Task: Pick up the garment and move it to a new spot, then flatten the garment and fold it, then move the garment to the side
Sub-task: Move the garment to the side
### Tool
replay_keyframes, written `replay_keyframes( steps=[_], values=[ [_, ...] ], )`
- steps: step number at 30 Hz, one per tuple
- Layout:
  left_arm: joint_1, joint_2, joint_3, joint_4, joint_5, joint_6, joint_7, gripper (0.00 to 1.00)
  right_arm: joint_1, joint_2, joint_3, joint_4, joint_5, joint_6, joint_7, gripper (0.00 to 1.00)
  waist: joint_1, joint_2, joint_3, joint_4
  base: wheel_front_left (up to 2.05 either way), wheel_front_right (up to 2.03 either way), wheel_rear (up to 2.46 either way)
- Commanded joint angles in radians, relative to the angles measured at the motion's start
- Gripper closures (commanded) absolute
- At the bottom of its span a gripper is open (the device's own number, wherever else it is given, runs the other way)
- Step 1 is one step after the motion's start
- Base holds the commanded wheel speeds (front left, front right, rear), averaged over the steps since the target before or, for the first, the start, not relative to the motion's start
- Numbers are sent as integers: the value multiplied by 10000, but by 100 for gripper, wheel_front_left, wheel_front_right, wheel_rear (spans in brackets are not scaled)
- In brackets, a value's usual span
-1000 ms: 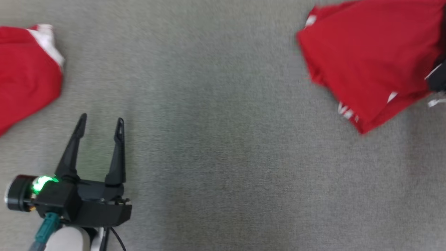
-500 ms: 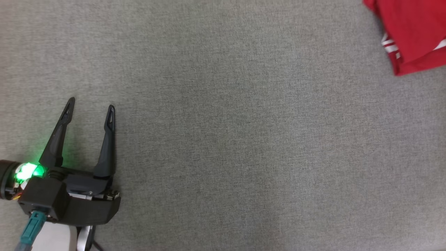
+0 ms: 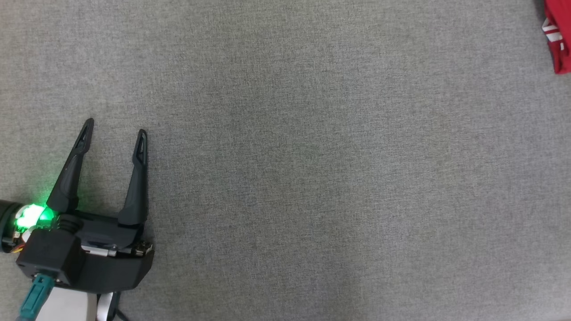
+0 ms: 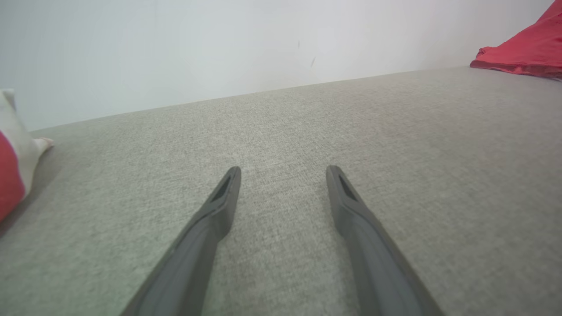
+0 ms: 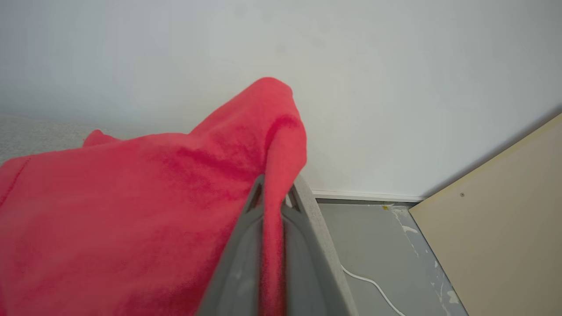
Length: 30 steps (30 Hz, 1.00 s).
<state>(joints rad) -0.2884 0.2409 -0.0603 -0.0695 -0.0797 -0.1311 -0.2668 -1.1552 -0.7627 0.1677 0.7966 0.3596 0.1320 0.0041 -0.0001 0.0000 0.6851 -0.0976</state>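
Right wrist view, right tool (image 5: 276,188) pinching red garment (image 5: 131,210), left tool (image 4: 283,169) spread

The head view looks straight down on the grey woven surface (image 3: 312,178); the left wrist view skims it low; the right wrist view hugs the red cloth garment (image 5: 131,219).

Lower left: left end effector (image 3: 115,127); upper right: garment (image 3: 562,49).

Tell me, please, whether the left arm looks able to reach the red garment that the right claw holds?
Probably not: the open left claw sits at the lower left, while the red garment, pinched in the right claw, lies far across the grey surface. Nothing stands between them.
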Motion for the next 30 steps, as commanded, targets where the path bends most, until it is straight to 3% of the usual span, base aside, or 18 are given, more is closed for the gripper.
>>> replay_keyframes(
  steps=[1, 2, 3, 4, 14, 21, 30],
  values=[
    [25, -35, -67, 297, 60, 18, 45, 0, -189, -136, -12, 85, -171, -29, -53, 64, 1, 0, 53, 38, 0, 0, 0],
    [-3, -39, -63, 299, 60, 18, 45, 0, -234, -150, -105, 168, -237, -29, -94, 70, 1, 0, 74, 48, 0, 0, 0],
    [-25, -44, -52, 292, 62, 20, 45, 0, -271, -172, -219, 205, -347, -29, -266, 51, 1, 0, 97, 59, 0, 0, 0],
    [-55, -54, -63, 294, 65, 20, 45, 0, -274, -173, -294, 263, -445, -29, -385, 0, 1, 0, 116, 81, 0, 0, 0],
    [147, -348, 119, 434, -9, 24, 44, 0, 184, 336, -278, -87, -564, -29, -1732, 0, 1, 0, -457, 194, 0, 0, 0],
    [553, -736, 354, 628, -54, 51, 30, 0, 1158, 1137, 158, -1055, -294, -29, -2447, 0, 1, 0, -1705, 302, 0, 0, 0],
    [1405, -1151, 688, 1095, -114, 55, 11, 0, 3557, 2332, 312, -2362, -408, -29, -2661, 0, 1, 0, -3669, 711, 0, 0, 0]
  ],
)
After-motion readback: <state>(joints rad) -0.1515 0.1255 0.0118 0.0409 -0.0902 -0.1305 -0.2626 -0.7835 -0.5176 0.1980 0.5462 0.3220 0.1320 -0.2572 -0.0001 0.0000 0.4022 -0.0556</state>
